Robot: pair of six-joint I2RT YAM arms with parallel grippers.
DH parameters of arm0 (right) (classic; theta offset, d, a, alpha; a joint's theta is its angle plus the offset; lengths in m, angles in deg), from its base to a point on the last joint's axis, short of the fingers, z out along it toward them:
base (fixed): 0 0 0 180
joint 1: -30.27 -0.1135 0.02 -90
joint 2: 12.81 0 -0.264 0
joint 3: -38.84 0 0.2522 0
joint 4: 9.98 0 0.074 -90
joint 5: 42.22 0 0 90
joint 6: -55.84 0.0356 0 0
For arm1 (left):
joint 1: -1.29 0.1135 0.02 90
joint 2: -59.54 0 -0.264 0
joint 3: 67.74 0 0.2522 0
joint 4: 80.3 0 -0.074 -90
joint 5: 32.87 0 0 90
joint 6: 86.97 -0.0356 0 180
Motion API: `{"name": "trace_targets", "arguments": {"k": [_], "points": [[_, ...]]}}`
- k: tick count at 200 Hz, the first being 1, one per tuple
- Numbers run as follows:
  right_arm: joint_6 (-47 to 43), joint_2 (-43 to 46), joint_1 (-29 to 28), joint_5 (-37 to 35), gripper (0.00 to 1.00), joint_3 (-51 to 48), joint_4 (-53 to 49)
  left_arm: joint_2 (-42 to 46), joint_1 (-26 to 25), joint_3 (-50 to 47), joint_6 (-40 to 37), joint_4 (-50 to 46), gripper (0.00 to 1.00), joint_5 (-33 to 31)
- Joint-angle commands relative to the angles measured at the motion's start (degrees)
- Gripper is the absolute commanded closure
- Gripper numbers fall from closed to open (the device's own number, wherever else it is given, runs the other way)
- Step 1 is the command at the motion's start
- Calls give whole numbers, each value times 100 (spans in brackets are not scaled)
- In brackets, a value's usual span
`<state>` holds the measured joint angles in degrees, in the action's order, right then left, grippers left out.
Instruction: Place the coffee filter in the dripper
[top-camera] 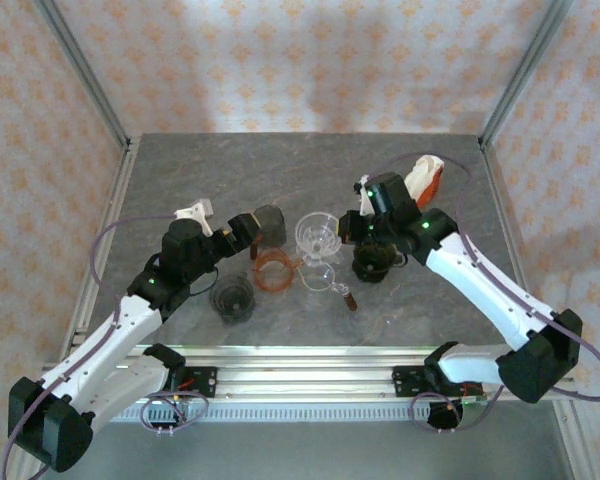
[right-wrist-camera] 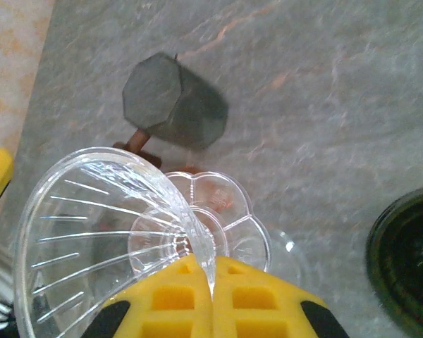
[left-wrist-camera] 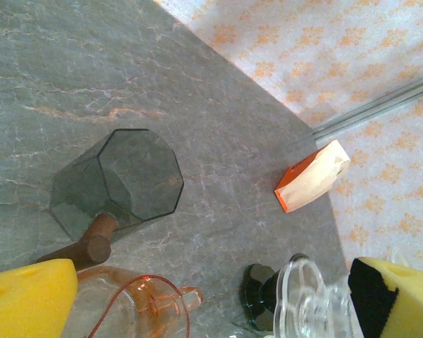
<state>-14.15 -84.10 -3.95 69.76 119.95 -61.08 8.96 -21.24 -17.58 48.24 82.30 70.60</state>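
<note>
Grey marble table (top-camera: 180, 190), patterned walls (top-camera: 310, 60); I've got the clear dripper, filter not in yet.

Right gripper (right-wrist-camera: 213, 285) is clenched on the rim of the clear dripper (right-wrist-camera: 92, 225), which sits near table centre; I can't tell whether it's off the surface. No filter inside it. The filter pack (top-camera: 423, 180), orange and white, lies at 2 o'clock from centre, near the back right corner, well apart from both grippers. Left gripper (left-wrist-camera: 213, 299) is released, pads spread wide, holding nothing, and points at the grey cup (left-wrist-camera: 137, 176) with the wooden handle at 10 o'clock from centre. Orange cup (top-camera: 275, 270) is at 7 o'clock, just beside the clear one. Dark dripper (top-camera: 373, 262) is at 4 o'clock, under the right wrist.
</note>
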Motion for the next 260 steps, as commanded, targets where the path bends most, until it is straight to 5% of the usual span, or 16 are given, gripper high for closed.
{"name": "trace_targets", "arguments": {"k": [1,260], "points": [[304,204,-174,318,100,-214,-161,85,-39,25,91,70,1,-9],[708,317,-428,-54,100,-671,-500,60,-46,-30,80,64,1,15]]}}
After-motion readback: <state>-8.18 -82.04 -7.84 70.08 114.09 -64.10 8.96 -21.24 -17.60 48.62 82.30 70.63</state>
